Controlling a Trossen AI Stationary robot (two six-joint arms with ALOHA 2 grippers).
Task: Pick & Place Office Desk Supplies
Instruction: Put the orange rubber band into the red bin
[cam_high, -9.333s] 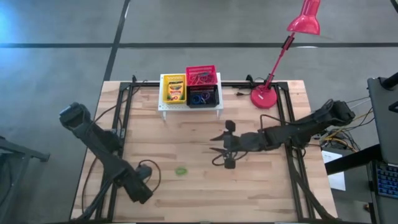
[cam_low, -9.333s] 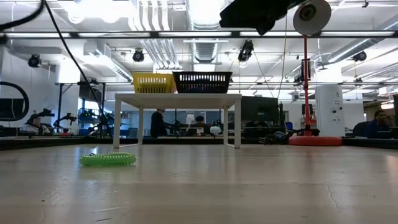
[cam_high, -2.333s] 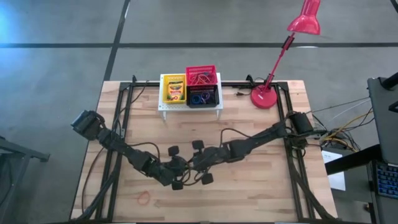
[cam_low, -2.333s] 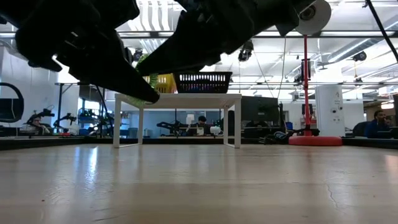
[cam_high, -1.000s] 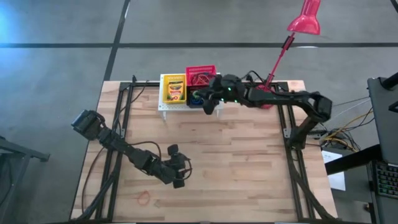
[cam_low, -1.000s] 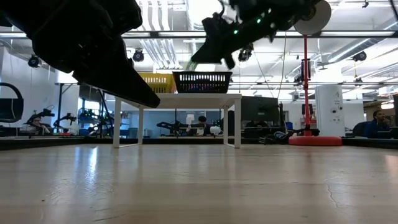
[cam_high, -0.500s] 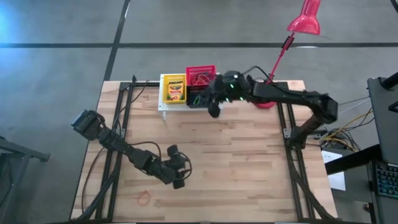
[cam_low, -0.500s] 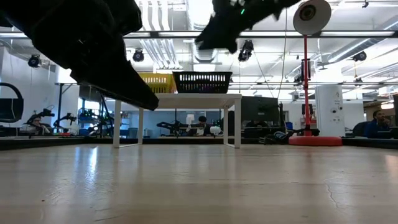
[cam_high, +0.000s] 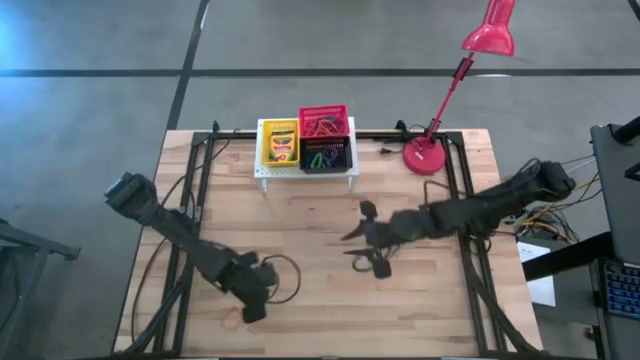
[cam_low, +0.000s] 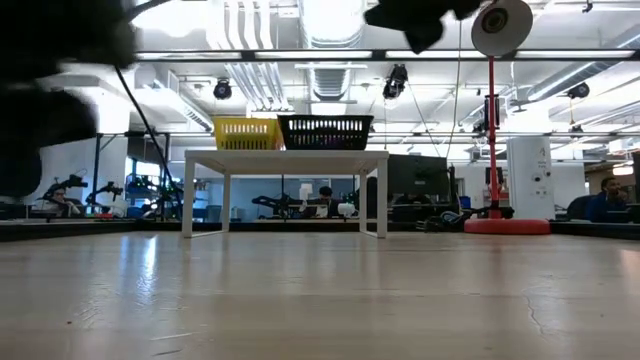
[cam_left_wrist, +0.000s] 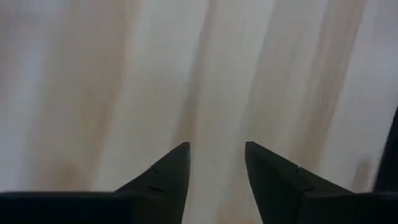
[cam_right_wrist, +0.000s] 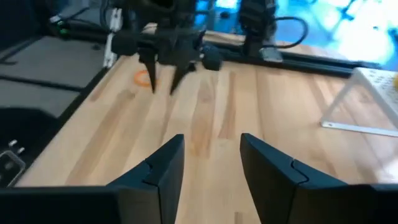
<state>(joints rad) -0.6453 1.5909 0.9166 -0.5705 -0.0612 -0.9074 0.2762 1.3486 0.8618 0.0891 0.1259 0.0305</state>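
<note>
The one supply I see outside the baskets is a thin orange elastic loop (cam_high: 231, 319), lying flat on the wooden table (cam_high: 420, 310) near the front-left corner. In the right wrist view it shows as a small orange ring (cam_right_wrist: 143, 77) just beside the tips of the other arm. The other supplies are on the white stand (cam_high: 305, 172) at the back: a crayon box in the yellow basket (cam_high: 279, 143), red loops in the red basket (cam_high: 324, 123), and mixed loops in the black basket (cam_high: 327, 156).

My left gripper (cam_high: 251, 303) is low over the table, just beside the loop; its fingers are apart and nothing is between them (cam_left_wrist: 216, 168). Only bare wood shows ahead of it, so the loop is not lined up yet. My right gripper (cam_high: 366, 240) hangs over the middle of the table, fingers apart and holding nothing (cam_right_wrist: 211, 162).

I think the risk is in the grasp itself. The loop is very thin and flat, so the fingertips may scrape the wood and close on nothing, or push the loop away. If I come down too hard, the fingers press into the table. Also, the loop could slip out during the carry to the stand.
</note>
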